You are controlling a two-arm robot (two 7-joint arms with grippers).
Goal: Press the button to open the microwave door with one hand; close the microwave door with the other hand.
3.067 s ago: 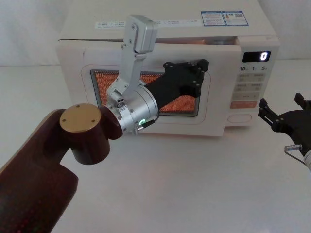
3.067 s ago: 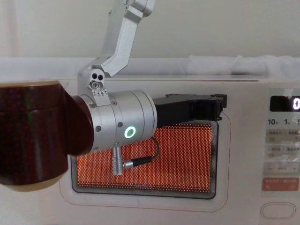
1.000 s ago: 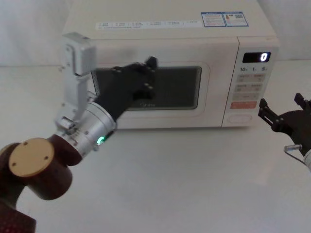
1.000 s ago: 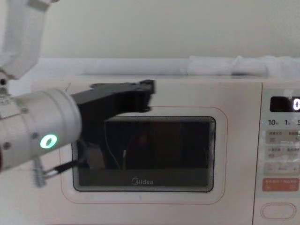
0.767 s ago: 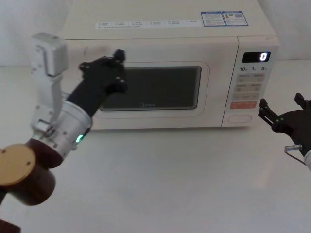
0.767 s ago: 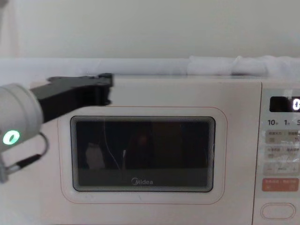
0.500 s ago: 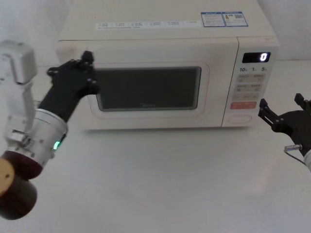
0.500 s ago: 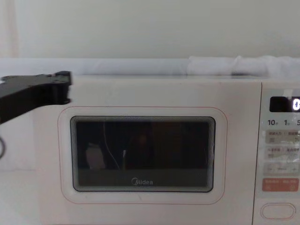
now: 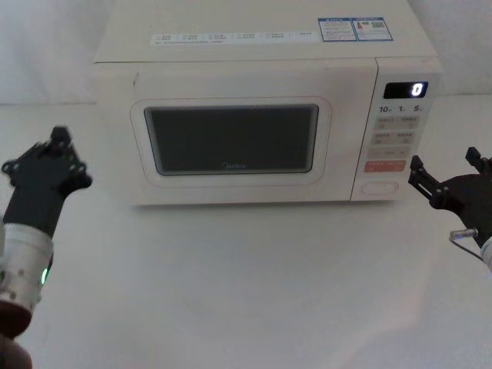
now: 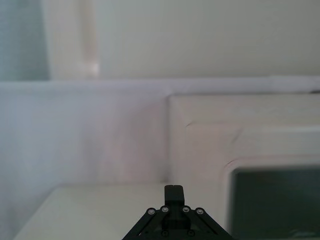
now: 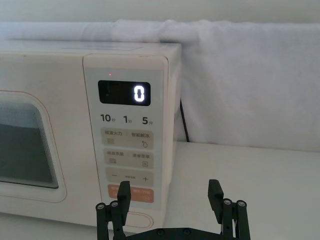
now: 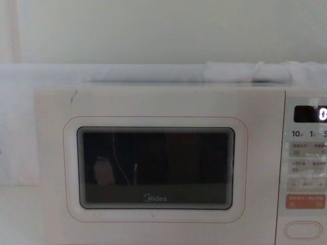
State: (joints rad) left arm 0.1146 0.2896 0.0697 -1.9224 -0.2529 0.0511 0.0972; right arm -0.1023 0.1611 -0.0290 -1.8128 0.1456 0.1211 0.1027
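Microwave door [image 9: 231, 140] flush shut, left gripper [image 9: 46, 163] well clear — closed, empty, right gripper [image 9: 446, 178] agape, empty.

The microwave [image 9: 261, 84] had a smooth cream plastic body with a soft shine. In its door [image 12: 153, 173] sat a dark, glossy window [image 12: 156, 168] that reflected light. The left gripper [image 9: 46, 165] looked matt black plastic, its wrist [image 9: 21, 261] brushed silver metal. The table [image 9: 254, 284] under the microwave was matt white. Behind the microwave lay wrinkled white cloth [image 11: 250, 80].
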